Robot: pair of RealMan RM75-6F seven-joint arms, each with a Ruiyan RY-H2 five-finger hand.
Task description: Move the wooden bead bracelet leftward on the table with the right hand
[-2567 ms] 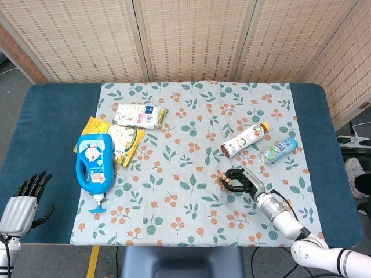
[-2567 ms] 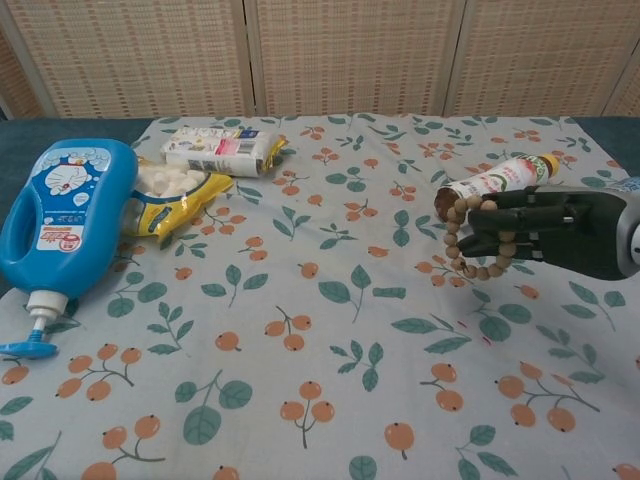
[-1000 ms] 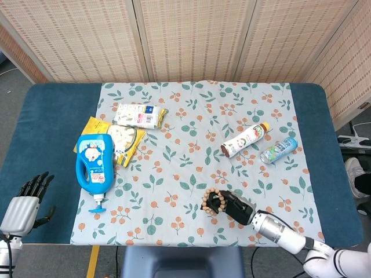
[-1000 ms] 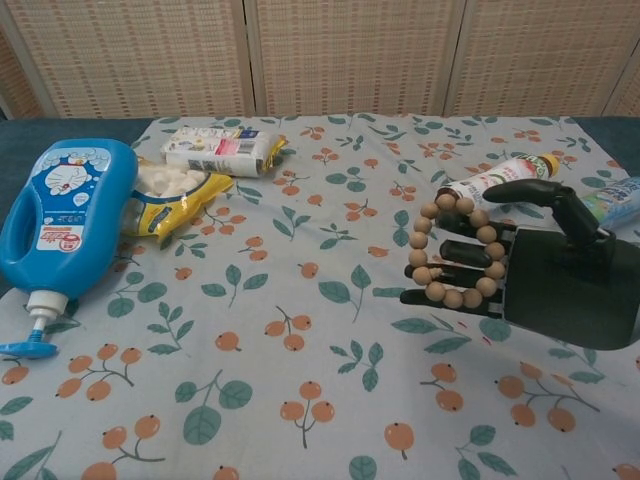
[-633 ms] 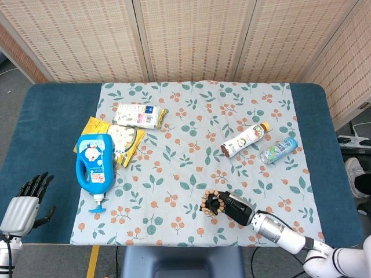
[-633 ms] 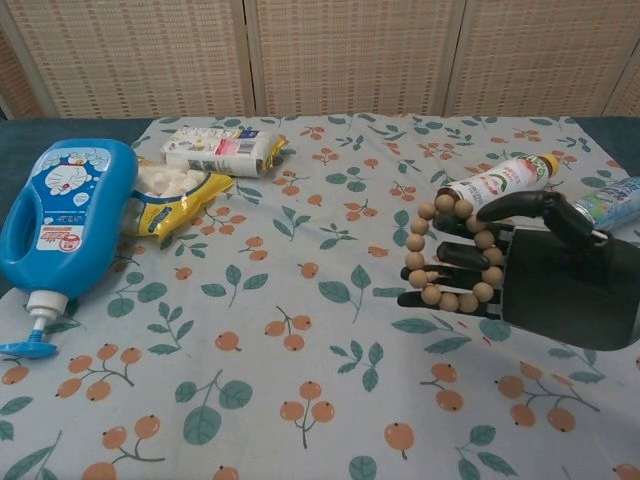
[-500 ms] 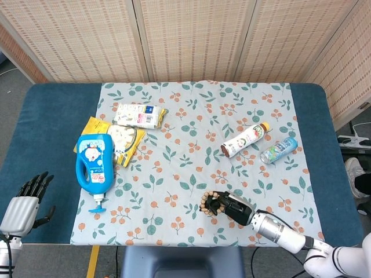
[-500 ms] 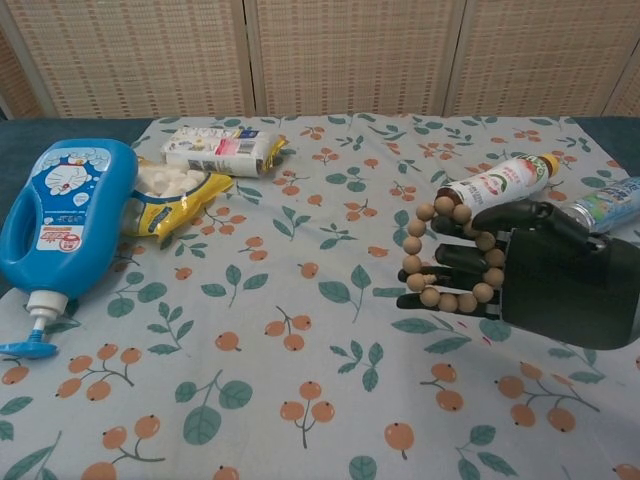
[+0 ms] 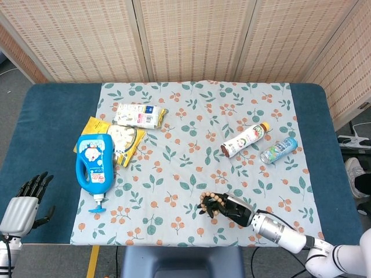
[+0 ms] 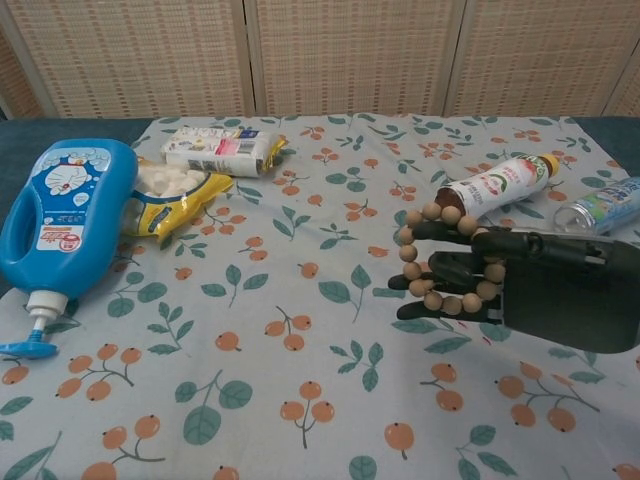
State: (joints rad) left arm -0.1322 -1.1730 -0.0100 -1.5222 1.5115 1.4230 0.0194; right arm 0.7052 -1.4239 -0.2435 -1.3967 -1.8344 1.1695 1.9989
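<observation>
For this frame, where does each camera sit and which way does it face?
Head view: high above the near edge, looking down on the whole table; shows the left hand idle and the right hand with its forearm.
Chest view: low at the near edge, looking across the cloth; only the right hand shows.
Shared: the right hand carrying the wooden bead bracelet, and the blue bottle.
</observation>
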